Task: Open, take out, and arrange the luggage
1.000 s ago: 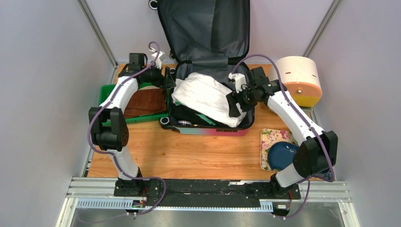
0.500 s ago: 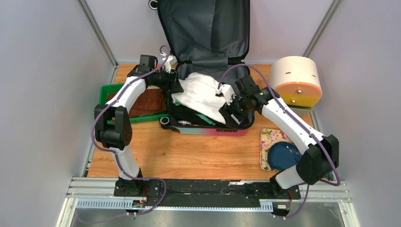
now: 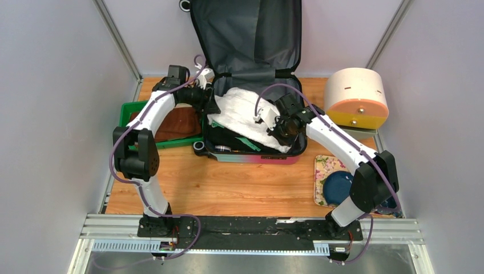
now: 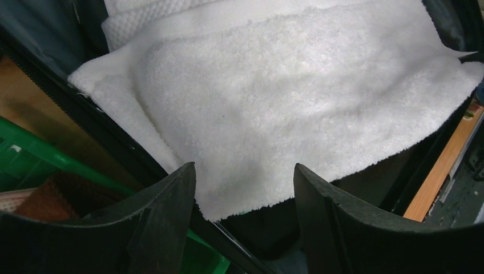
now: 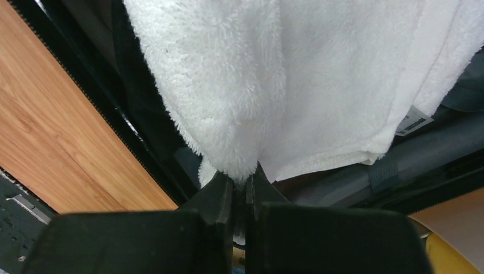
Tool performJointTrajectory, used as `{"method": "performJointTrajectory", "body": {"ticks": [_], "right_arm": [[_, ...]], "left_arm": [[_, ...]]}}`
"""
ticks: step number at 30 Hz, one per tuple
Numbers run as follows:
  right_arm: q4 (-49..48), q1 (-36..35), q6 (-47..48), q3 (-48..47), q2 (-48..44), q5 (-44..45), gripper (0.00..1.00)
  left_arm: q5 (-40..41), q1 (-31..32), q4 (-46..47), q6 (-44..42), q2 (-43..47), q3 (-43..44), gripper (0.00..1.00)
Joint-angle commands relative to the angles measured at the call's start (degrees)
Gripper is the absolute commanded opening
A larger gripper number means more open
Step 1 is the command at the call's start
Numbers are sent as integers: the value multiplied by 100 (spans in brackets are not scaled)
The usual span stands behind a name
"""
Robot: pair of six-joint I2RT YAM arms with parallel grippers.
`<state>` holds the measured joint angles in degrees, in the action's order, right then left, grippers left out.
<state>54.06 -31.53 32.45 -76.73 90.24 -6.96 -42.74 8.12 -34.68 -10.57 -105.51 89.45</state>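
Lying open on the bench [image 3: 228, 188], the luggage [image 3: 251, 156] is seen with its lid [image 3: 245, 34] propped upright at the far side and a white towel [image 3: 242, 111] heaped across the lower shell. The towel's long axis is judged to run slantwise across the shell, from one pair of fingers towards the other, so that each arm is placed at one end of it.

The left fingers [image 4: 165, 217] are held wide apart and nothing is gripped by them. The towel lies directly ahead of them, and its nearest hem droops into the gap between the tips; whether the hem is touched by either finger cannot be told. A green tray [image 4: 17, 160] is seen just outside the left-hand finger, beyond the shell's rim.

The right fingers [image 5: 220, 197] are pressed together on a fold of the towel's edge, with the cloth spreading away ahead of the tips and the dark shell wall just beside them.

A lift is judged to depend on the left fingers being advanced over the hem and brought together, so that the towel can be raised by both ends.
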Motion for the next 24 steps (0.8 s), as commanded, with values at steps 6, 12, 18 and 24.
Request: {"method": "performJointTrajectory", "body": {"ticks": [6, 12, 18, 24], "right_arm": [[201, 876, 78, -1220, -94, 520, 0], [175, 1193, -54, -1652, 20, 494, 0], [104, 1456, -563, -2056, 222, 564, 0], [166, 1527, -696, -2162, 266, 450, 0]], "left_arm": [[-726, -329, -855, -2122, 128, 995, 70], [-1034, -329, -1322, -3636, 136, 803, 65], [-1087, -180, -1288, -4418, 311, 118, 55], [-1105, 40, -918, -4498, 488, -340, 54]]}}
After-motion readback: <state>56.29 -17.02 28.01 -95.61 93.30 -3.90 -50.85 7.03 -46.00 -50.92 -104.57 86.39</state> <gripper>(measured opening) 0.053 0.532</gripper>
